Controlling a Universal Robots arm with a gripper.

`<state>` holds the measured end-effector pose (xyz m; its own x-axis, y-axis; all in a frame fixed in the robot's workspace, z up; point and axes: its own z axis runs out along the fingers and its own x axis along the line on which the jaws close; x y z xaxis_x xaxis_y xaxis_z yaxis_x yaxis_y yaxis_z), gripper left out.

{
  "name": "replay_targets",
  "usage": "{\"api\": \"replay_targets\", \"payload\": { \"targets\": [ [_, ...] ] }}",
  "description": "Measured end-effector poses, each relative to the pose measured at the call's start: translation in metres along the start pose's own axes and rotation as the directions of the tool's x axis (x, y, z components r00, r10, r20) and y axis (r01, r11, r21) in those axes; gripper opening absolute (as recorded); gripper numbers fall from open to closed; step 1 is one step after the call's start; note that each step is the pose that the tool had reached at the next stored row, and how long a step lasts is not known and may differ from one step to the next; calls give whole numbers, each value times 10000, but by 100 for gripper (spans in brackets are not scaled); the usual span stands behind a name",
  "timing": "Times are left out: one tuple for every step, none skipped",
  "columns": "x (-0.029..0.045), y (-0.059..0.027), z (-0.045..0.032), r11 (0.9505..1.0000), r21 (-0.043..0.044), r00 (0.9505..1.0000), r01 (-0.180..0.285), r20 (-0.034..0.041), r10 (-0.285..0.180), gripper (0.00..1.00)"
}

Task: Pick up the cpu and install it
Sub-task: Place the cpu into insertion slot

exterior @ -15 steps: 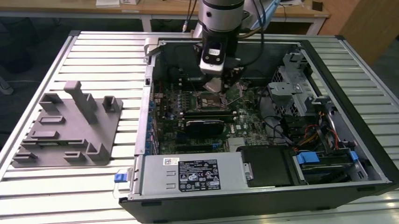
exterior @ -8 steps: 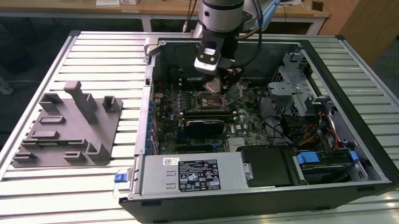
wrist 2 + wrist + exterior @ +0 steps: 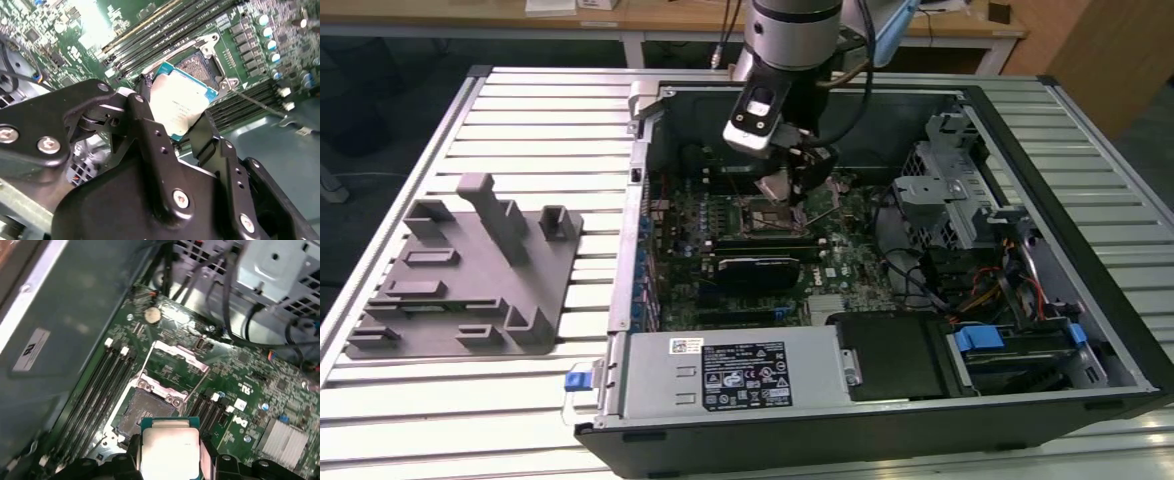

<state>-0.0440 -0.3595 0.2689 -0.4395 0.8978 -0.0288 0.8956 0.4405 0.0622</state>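
The hand (image 3: 174, 105) is closed about halfway on the cpu (image 3: 184, 100), with one black finger (image 3: 142, 115) on each of two opposite edges. The cpu, silver top up and tilted, hangs just above the open socket (image 3: 145, 407) near the middle of the motherboard (image 3: 250, 390). It seems not to touch the socket, but the view is not clear there. The socket's metal frame (image 3: 176, 356) is folded back. The motherboard lies inside the open computer case (image 3: 854, 440), which rests on the slatted table (image 3: 520, 120). A grey fixture (image 3: 467, 270) sits near the table's edge on the exterior view's left.
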Motion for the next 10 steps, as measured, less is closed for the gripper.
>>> {"api": "replay_targets", "payload": {
  "targets": [
    [0,0,2,9998,5,9998,-180,11,180,55],
    [0,0,3,9994,10,9994,-359,23,359,55],
    [0,0,5,9986,15,9986,-537,34,537,55],
    [0,-1,7,9974,20,9974,-717,46,717,55],
    [0,-1,9,9959,24,9959,-901,58,901,55],
    [0,-1,11,9941,27,9941,-1080,69,1080,55],
    [0,-1,13,9921,32,9920,-1257,81,1257,55],
    [0,-1,15,9894,35,9894,-1452,94,1451,55],
    [0,-1,17,9866,39,9866,-1630,105,1630,55],
    [1,-1,19,9836,41,9835,-1805,117,1805,55]
  ]
}}
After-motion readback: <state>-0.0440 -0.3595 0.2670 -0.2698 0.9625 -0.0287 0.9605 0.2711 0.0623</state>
